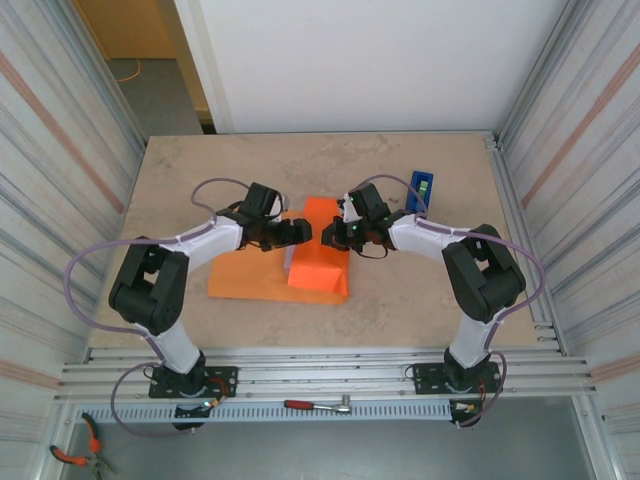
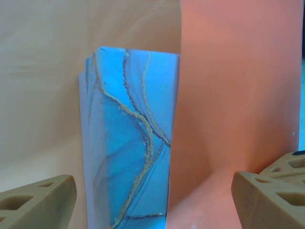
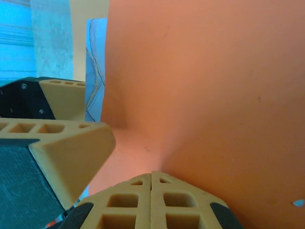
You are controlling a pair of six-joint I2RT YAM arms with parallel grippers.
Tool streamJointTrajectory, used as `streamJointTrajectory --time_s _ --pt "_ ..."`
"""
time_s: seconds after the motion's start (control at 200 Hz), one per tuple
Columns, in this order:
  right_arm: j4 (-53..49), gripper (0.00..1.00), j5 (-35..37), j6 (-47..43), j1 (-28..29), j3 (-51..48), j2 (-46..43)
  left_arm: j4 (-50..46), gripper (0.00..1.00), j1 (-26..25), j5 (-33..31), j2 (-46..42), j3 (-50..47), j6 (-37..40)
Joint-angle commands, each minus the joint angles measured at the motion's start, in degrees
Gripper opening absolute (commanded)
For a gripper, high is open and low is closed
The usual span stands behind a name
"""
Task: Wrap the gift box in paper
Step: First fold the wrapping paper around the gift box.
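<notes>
**Paper Half Over the Box**

The box lies flat on the orange paper, near the middle of the table. The right part of the paper is folded up and over the box. Just a thin strip of the box peeks out on the left side.

The right gripper has its fingers pressed together. The paper bunches up right at the tips, so I think it is pinching the paper. The left gripper has its fingers spread wide. It holds nothing. It sits just beside the bare side of the box.

What could go wrong? The paper is thin. If the right gripper pulls too hard, the paper could rip or drag the box along with it. If the pinch slips, the flap could flop back and the box would be bare again. If the left gripper pushes in crooked, it could shove the box out from under the fold.

The box is square and flat, so I can't tell a long side. Its bare edge points left, toward the left arm. The paper's long way runs left to right across the table. The fold runs from near to far, tilted a bit. The blue tape holder waits well apart, at the far right.
</notes>
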Motion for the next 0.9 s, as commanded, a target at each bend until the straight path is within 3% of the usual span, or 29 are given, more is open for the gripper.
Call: streamJointTrajectory --time_s 0.0,0.406,0.712,0.897 --pt "-0.86 0.01 -0.95 -1.78 0.53 0.04 0.16 -1.48 0.85 -0.63 0.4 0.77 0.33 1.04" --pt "-1.6 0.02 -1.55 -1.6 -0.55 0.89 -1.95 -1.12 0.73 -0.88 -0.58 -0.8 -3.37 0.53" --pt "-1.29 0.07 1.94 1.08 -7.33 -4.05 -9.74 -0.64 0.68 -0.94 -0.44 -3.52 -5.91 0.22" --pt "-2.07 0.07 5.5 2.75 -10.14 -7.57 -9.78 -0.19 0.64 -0.94 -0.23 -4.24 -6.62 0.03"
